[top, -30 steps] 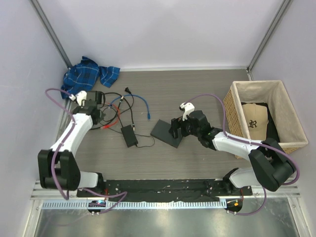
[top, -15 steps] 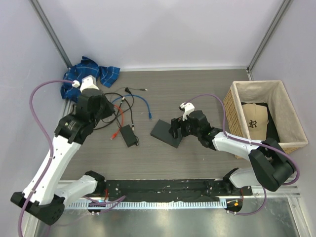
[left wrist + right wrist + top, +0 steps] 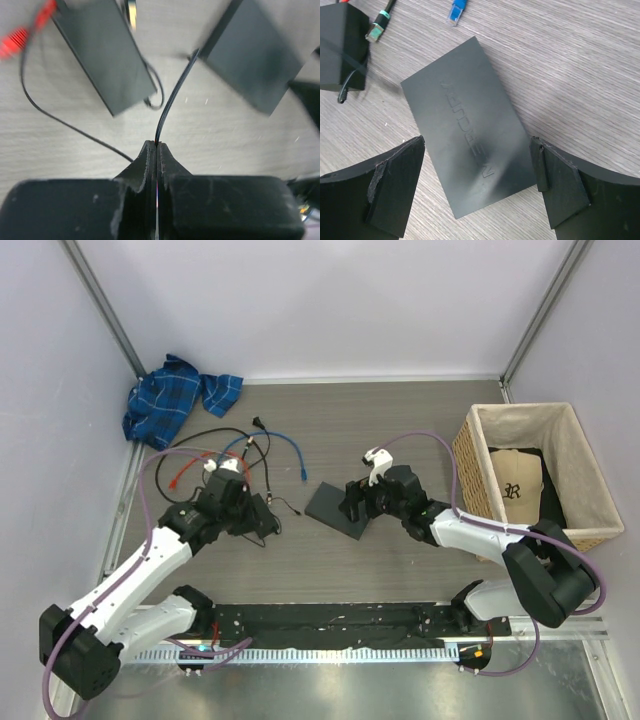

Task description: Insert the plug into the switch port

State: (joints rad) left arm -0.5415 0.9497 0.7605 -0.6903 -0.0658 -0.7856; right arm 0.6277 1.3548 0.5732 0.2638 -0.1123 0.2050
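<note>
Left pinching the cord, right straddling the box.

I am keeping my left gripper (image 3: 156,148) pressed together on a thin black cord (image 3: 172,97). Its plug (image 3: 196,52) end is reaching the left corner of the flat dark grey box (image 3: 470,130) (too blurred to tell whether it is meeting the switch port). The box is lying near the middle of the table (image 3: 420,420), slightly toward the near edge. My right gripper (image 3: 477,187) is hanging spread wide, one finger each side of the box's right-hand end. The black adapter brick (image 3: 102,55) is lying just left of the cord.
</note>
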